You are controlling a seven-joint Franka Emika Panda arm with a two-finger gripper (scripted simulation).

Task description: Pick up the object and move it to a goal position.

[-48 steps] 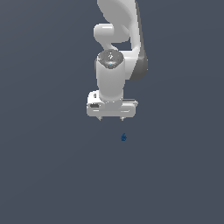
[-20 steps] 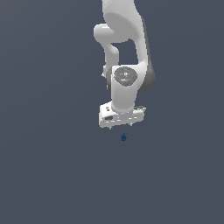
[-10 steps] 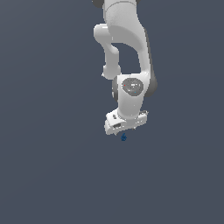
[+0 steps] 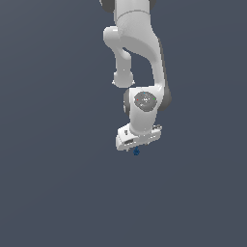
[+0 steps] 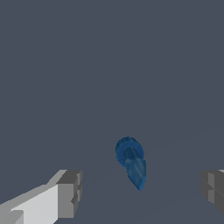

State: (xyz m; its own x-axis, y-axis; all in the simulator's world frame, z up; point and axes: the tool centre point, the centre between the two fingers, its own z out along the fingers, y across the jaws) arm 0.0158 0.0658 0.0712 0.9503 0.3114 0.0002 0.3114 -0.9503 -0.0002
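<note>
A: Object (image 5: 130, 161) at lower centre of the wrist frame, between wide-spread fingers (image 5: 69, 194), ungrasped.

B: Approach step. Gripper (image 4: 137, 147) should descend, then close around it.

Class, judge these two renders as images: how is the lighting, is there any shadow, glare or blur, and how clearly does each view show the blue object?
Exterior view: flat, even lighting, no cast shadow or glare; the object is a tiny speck beneath the gripper. Wrist view: sharp, the object large, with soft shading; fingertips cropped at the frame's edges.
</note>
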